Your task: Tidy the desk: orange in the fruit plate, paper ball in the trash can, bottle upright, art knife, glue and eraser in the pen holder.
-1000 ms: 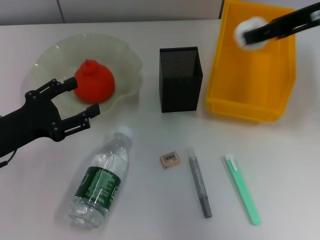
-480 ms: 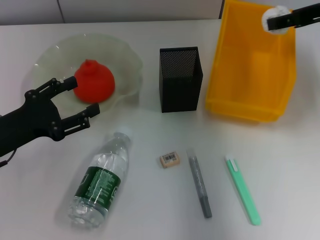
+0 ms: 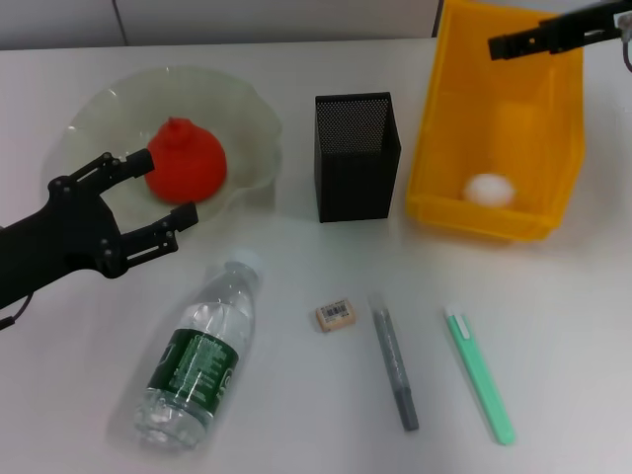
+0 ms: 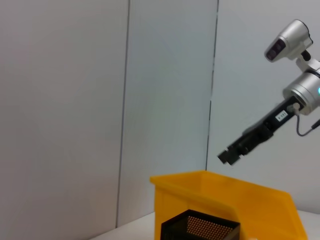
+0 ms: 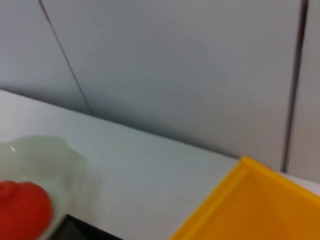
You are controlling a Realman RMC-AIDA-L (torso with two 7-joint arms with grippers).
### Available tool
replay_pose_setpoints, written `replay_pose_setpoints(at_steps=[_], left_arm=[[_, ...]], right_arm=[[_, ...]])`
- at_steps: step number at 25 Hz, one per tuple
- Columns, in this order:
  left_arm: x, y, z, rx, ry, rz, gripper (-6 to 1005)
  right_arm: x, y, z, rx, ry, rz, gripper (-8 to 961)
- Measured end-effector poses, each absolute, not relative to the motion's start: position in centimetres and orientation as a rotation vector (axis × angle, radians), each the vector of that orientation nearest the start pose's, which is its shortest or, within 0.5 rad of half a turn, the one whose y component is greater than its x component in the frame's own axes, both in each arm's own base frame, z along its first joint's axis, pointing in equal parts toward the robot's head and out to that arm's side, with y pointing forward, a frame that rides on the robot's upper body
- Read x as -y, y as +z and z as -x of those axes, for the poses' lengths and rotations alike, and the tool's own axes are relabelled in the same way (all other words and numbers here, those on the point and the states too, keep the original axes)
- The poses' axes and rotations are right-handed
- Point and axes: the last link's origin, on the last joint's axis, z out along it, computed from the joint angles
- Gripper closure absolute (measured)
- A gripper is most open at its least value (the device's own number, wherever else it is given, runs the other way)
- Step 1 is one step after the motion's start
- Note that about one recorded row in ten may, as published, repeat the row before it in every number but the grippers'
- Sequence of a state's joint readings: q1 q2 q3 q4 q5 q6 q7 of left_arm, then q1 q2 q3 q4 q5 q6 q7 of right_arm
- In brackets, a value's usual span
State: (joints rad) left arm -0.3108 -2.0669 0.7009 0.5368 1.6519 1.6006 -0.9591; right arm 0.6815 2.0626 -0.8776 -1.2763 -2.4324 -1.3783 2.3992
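The paper ball (image 3: 489,188) lies inside the yellow trash can (image 3: 434,128). Above the can's far end, my right gripper (image 3: 494,45) is open and holds nothing; the left wrist view shows it (image 4: 227,156) above the can (image 4: 225,192). The orange (image 3: 186,160) sits in the fruit plate (image 3: 247,109). My left gripper (image 3: 168,188) is open just in front of the orange, one finger at its left side. The bottle (image 3: 197,360) lies on its side. Eraser (image 3: 336,314), glue (image 3: 395,360) and art knife (image 3: 479,373) lie on the desk in front of the pen holder (image 3: 355,153).
The pen holder stands between the plate and the trash can, close to both. The right wrist view shows the orange (image 5: 20,210), the plate's rim (image 5: 45,150) and the can's edge (image 5: 250,205) before a grey wall.
The right gripper let go of the paper ball, which dropped into the trash can. The right arm pulled back toward the can's far end. The left arm held still.
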Motion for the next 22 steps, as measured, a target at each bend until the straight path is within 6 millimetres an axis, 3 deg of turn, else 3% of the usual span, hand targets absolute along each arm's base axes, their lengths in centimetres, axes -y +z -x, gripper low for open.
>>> replay_pose_setpoints(at_steps=[3,6,12,13,16,18,19,22], left_arm=[[-27.5,1.7,30.3,0.384,-0.946,2.405,151],[-27.6,2.6,29.9,0.419,-0.975,2.410,153],[-28.4,3.6,28.6,0.568,-0.873,2.487,156],[-28.5,3.6,28.3,0.575,-0.845,2.496,156],[-28.6,3.4,26.2,0.568,-0.714,2.537,157],[-28.1,3.2,22.9,0.550,-0.557,2.539,156],[-28.1,3.2,22.9,0.550,-0.557,2.539,156],[-27.0,2.7,20.1,0.572,-0.376,2.551,155]], right_arm=[[-40.3,8.7,-17.5,-0.907,0.317,2.423,173],[-37.6,8.4,-18.0,-0.762,0.488,2.531,156],[-32.3,6.2,-22.9,-0.528,0.693,2.638,147],[-30.5,5.1,-24.6,-0.494,0.751,2.654,147],[-28.9,4.1,-26.0,-0.462,0.797,2.665,146],[-27.0,2.8,-27.6,-0.433,0.825,2.676,145],[-27.0,2.8,-27.6,-0.433,0.825,2.676,145],[-25.8,1.8,-28.8,-0.423,0.835,2.674,146]])
